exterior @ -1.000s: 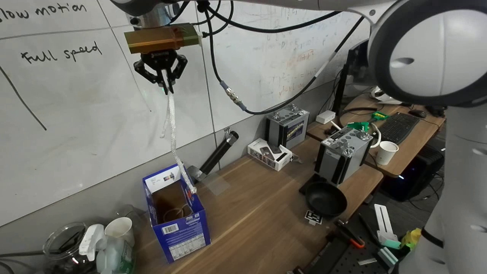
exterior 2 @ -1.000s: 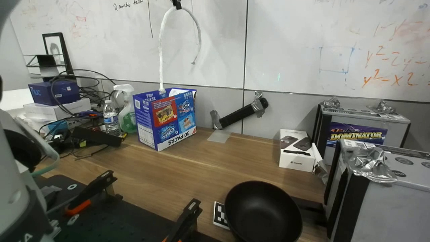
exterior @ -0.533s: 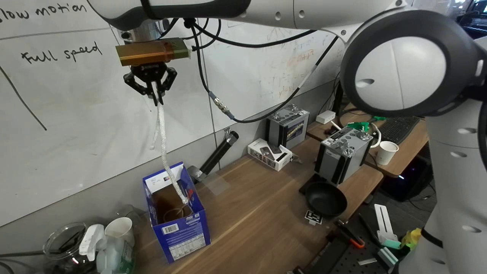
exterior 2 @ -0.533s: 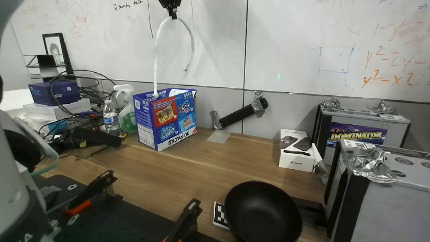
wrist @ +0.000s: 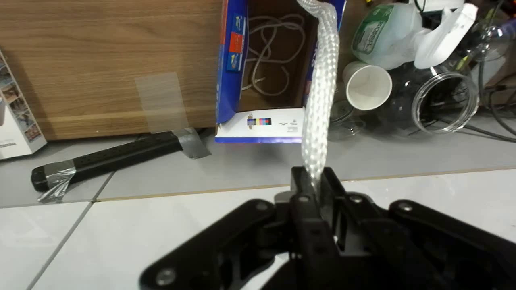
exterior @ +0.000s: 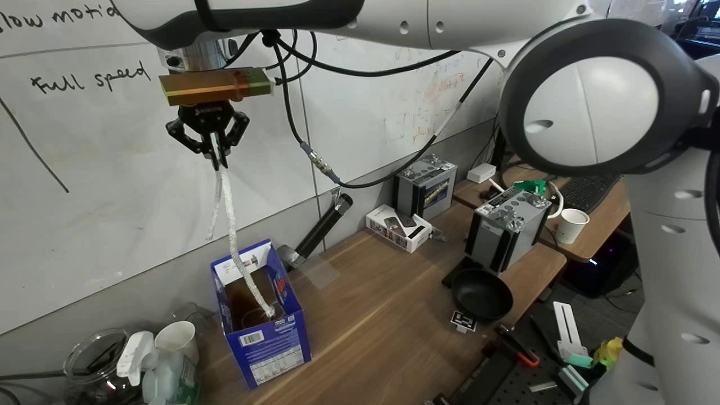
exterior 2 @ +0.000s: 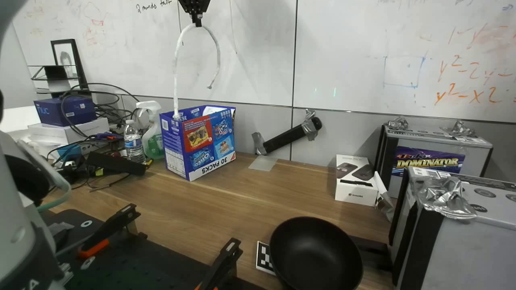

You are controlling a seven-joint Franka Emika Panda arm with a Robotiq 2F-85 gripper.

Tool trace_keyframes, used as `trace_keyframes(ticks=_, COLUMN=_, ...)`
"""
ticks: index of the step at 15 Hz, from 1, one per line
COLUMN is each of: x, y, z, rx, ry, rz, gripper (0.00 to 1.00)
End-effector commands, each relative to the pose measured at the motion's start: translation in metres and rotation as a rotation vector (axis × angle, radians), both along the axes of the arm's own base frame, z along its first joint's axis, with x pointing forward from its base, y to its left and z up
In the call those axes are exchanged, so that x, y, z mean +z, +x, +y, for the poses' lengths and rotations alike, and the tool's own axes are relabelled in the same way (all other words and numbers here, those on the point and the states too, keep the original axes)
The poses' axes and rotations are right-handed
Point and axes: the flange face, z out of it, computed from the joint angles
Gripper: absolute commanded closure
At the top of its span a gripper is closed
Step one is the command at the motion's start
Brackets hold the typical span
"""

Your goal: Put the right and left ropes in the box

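Evidently, gripper (exterior: 219, 167): narrow, I'm pinching a white rope (wrist: 321, 88).
Blue box (exterior: 281, 337): below the gripper, that rope's lower end at its opening.
Looped rope (wrist: 261, 59): inside, so half looks done to me; placing the held one remains.

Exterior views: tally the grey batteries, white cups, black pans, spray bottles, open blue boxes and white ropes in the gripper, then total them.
Grey batteries: 2
White cups: 2
Black pan: 1
Spray bottle: 1
Open blue box: 1
White rope in the gripper: 1
Total: 8
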Motion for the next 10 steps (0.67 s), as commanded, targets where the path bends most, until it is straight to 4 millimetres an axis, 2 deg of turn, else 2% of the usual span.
trace_keyframes(ticks=1, x=0.007, y=-0.021, z=0.008, rx=0.066, ry=0.037, rz=0.022, gripper=0.94)
trace_keyframes(ticks=6, x=0.002, y=-0.04, z=-0.003, rx=0.056, ry=0.036, rz=0.053, gripper=0.94)
trace_keyframes(ticks=10, x=-0.013, y=-0.048, z=-0.021, rx=0.032, ry=0.038, rz=0.089, gripper=0.94)
